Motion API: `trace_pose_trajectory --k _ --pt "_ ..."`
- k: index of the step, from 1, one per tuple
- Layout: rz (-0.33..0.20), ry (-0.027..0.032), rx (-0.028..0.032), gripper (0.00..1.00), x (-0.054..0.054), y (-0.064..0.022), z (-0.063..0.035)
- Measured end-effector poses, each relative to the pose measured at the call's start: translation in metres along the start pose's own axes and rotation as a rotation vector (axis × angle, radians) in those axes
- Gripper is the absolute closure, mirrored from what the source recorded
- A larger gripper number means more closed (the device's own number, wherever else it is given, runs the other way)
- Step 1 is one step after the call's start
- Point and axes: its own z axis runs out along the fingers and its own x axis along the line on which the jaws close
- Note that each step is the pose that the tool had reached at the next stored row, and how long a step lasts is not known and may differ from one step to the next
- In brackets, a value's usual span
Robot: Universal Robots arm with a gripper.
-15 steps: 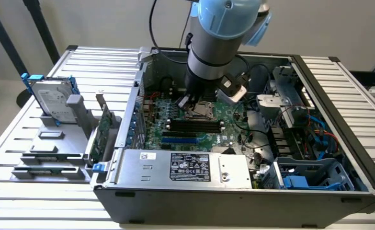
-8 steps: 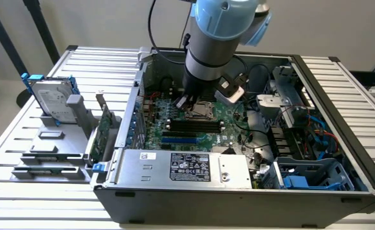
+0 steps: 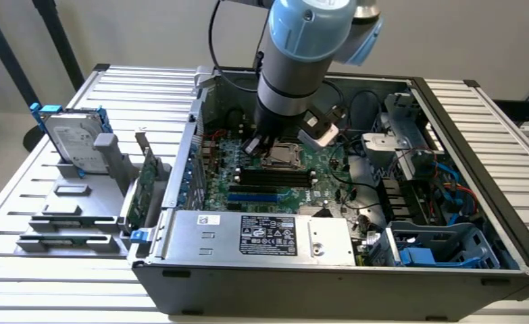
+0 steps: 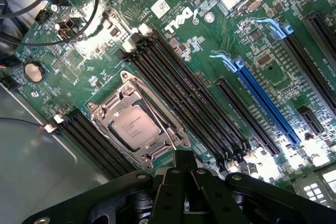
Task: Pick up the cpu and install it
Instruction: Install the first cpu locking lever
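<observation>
Tool (image 4: 184, 174) pressed together, empty, at 5 o'clock of the cpu (image 4: 134, 127) seated in its socket (image 4: 137, 124); best kept vertical, touch light.

cpu (image 4: 132, 125): dull silver | motherboard (image 4: 79, 61): green | long slot (image 4: 265, 103): blue

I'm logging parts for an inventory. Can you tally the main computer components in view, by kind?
cpu: 1
hard drive: 1
green card: 1
silver box with black label: 1
Total: 4
</observation>
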Motion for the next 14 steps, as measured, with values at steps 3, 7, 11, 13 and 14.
trace_pose_trajectory --k 3,7,11,13,14 --pt "0.000 0.0001 0.0000 0.89 0.0005 -0.0007 0.0029" --pt "0.000 0.0000 -0.0001 0.89 -0.0005 -0.0008 0.0051" --pt "-0.001 -0.0002 0.0001 0.89 -0.0013 -0.0010 0.0068" --pt "-0.002 -0.0008 0.0004 0.89 -0.0018 -0.0008 0.0080" --pt "-0.003 -0.0010 0.0006 0.89 -0.0021 -0.0007 0.0089"
